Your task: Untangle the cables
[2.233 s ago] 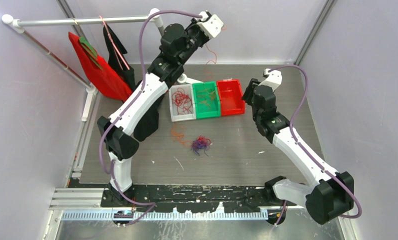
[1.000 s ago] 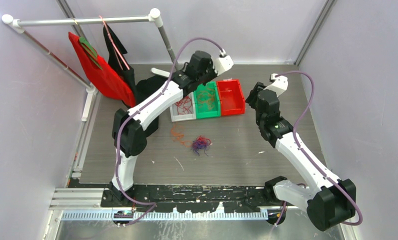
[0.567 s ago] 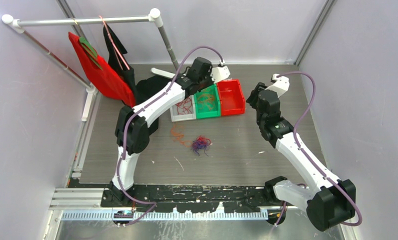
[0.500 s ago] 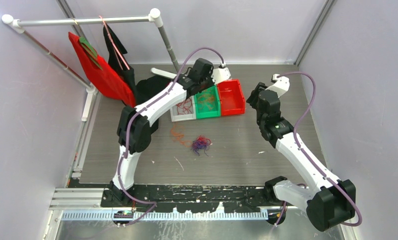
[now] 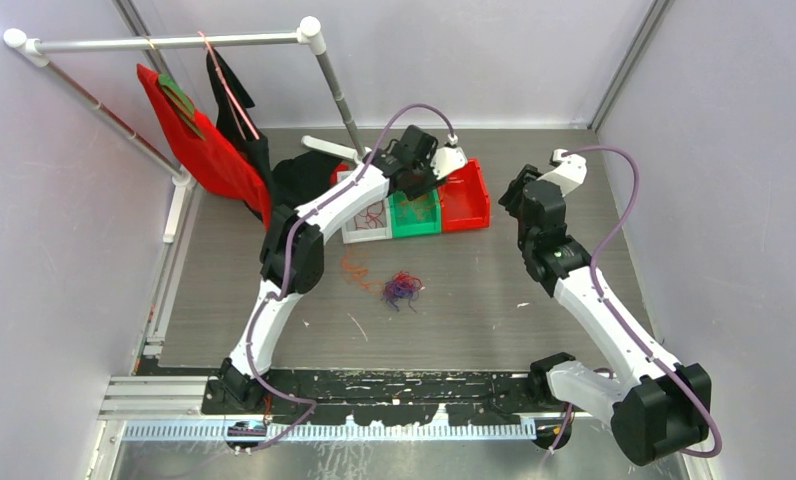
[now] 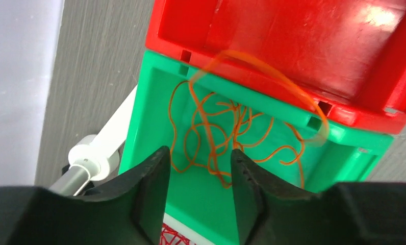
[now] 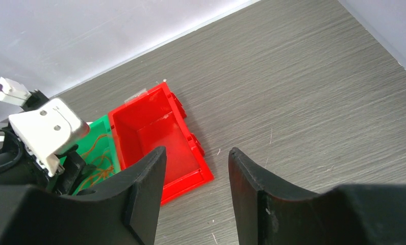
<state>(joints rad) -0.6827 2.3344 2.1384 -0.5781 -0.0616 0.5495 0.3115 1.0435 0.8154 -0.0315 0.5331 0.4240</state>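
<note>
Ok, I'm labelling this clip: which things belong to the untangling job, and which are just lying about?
Job: orange cables, red cables, purple clump, orange clump, green bin, red bin, white bin.
Lying about: red garment, black garment, rack.

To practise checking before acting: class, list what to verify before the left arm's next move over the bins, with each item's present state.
Left gripper open, nothing between its fingers: ok.
Orange cables all inside green bin: not ok, one loop reaches over the red bin.
Red bin empty: ok.
Right gripper open, holding nothing: ok.
Purple and red clump on table untangled: not ok.
</note>
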